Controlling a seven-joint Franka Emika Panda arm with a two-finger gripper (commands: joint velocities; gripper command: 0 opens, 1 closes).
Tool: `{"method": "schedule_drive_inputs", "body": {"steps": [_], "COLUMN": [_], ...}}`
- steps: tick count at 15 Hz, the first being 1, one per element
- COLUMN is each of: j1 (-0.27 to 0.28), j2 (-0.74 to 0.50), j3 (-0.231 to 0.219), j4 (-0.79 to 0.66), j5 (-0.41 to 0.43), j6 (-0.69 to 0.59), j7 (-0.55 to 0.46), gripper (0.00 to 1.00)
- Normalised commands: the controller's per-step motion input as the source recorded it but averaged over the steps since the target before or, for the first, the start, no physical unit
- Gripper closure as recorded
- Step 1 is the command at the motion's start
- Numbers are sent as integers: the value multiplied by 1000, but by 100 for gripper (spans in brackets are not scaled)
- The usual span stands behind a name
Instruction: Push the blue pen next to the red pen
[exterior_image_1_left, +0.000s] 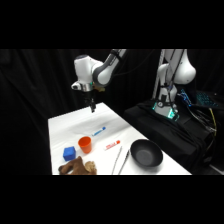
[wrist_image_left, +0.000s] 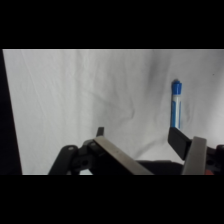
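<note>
Showing only the blue pen (wrist_image_left: 176, 104), wrist view misses red pen (exterior_image_1_left: 112, 145).

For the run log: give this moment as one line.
phase: approach | gripper: open, above table, no contact | blue pen: flat, untouched | red pen: apart from blue pen | push: not begun

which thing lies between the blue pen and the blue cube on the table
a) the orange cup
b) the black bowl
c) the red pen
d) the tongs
a, in the side view the orange cup stands on the table between the blue pen and the blue cube, while the bowl, tongs and red pen lie off to the other side.
</note>
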Motion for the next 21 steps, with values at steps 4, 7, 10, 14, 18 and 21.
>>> {"method": "schedule_drive_inputs", "body": {"steps": [4,7,10,14,18,21], "j1": [-116,-109,-101,-80,-50,-39], "j2": [165,165,150,137,159,140], "j3": [52,74,87,98,100,78], "j4": [56,65,69,59,55,65], "j5": [-45,-35,-40,-47,-44,-41], "j6": [364,318,249,210,211,186], "j7": [-147,-120,-110,-74,-30,-11], "gripper": [0,0,0,0,0,0]}}
